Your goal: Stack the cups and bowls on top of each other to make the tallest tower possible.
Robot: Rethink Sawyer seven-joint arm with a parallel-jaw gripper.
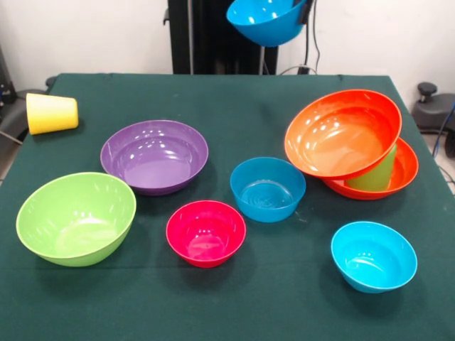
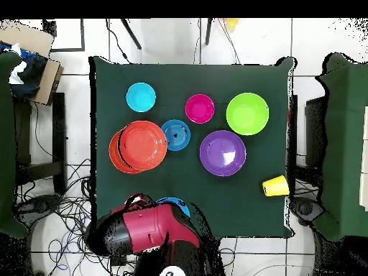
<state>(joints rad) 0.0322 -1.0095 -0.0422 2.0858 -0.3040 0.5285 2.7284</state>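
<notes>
My gripper (image 1: pixel 305 11) is at the top edge of the front view, shut on the rim of a blue bowl (image 1: pixel 265 21) that hangs tilted in the air. In the overhead view this bowl (image 2: pixel 175 206) peeks out from under the red arm (image 2: pixel 147 230). The tower is an orange bowl (image 1: pixel 343 133) leaning on a light green cup (image 1: pixel 377 176) that stands in a second orange bowl (image 1: pixel 407 169). On the cloth stand a blue bowl (image 1: pixel 267 189), a pink-red bowl (image 1: pixel 206 233), a cyan bowl (image 1: pixel 373 256), a purple bowl (image 1: pixel 154 156) and a lime green bowl (image 1: pixel 76 218). The yellow cup (image 1: pixel 51 114) lies on its side.
The black pedestal (image 1: pixel 206 35) stands behind the green table (image 1: pixel 234 99). The yellow cup lies close to the table's edge (image 2: pixel 275 186). Cables (image 2: pixel 65 208) and a cardboard box (image 2: pixel 39 68) lie on the floor beside the table.
</notes>
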